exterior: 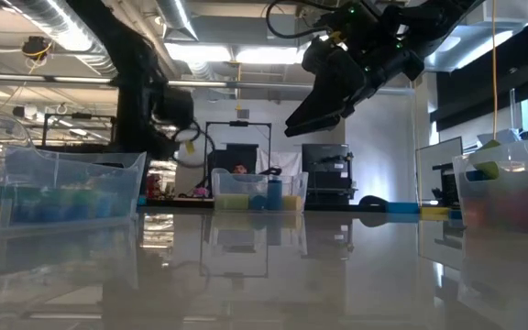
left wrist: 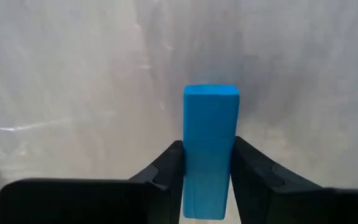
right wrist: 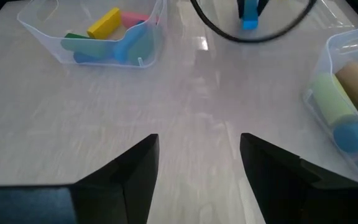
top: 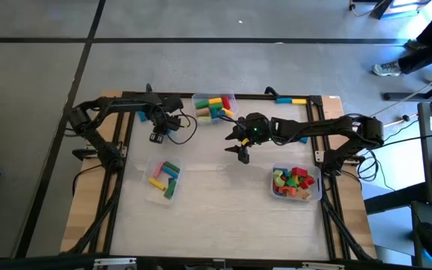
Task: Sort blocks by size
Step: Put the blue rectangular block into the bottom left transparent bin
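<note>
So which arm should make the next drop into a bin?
Left, probably. The left gripper is shut on a blue block, above the table near the far bin. The right gripper is open and empty over bare tabletop, so it has nothing to place.

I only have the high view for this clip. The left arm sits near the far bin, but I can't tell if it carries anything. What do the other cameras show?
Observer: The left gripper is shut on a blue block, a long bar clamped between its fingers.
Operator: And the right one, over mid-table?
Observer: The right gripper is open and holds nothing; bare table shows between its fingers.
Operator: Is it down on the surface?
Observer: No. In the low view it hangs well above the table, fingers angled downward.
</note>
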